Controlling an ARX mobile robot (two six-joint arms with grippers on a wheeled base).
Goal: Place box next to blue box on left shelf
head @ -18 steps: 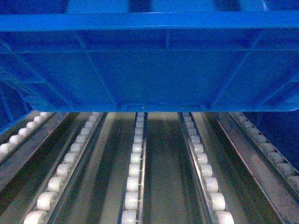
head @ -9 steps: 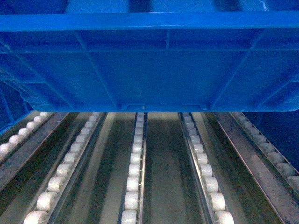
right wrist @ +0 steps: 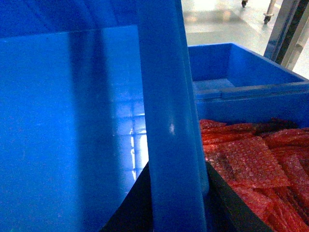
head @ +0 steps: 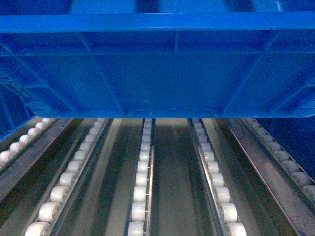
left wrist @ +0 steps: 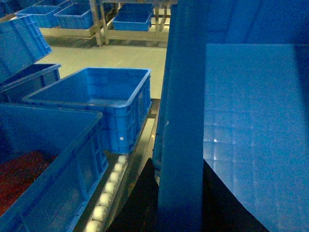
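Observation:
The box (head: 157, 73), a large bright blue ribbed crate, fills the upper half of the head view and hangs above the left shelf (head: 140, 182) of white rollers and grey rails. My left gripper (left wrist: 178, 169) is shut on the box's left wall rim (left wrist: 181, 111), with a dark finger on each side. My right gripper (right wrist: 176, 179) is shut on the right wall rim (right wrist: 164, 96) in the same way. An empty blue box (left wrist: 96, 96) stands on the rollers just to the left of the held one.
A nearer blue crate (left wrist: 53, 145) with red contents sits at the left on the same rollers. On the right stand a crate of red bubble wrap (right wrist: 251, 159) and an empty blue crate (right wrist: 231, 67) behind it. More crates and shelf legs (left wrist: 99, 24) are across the aisle.

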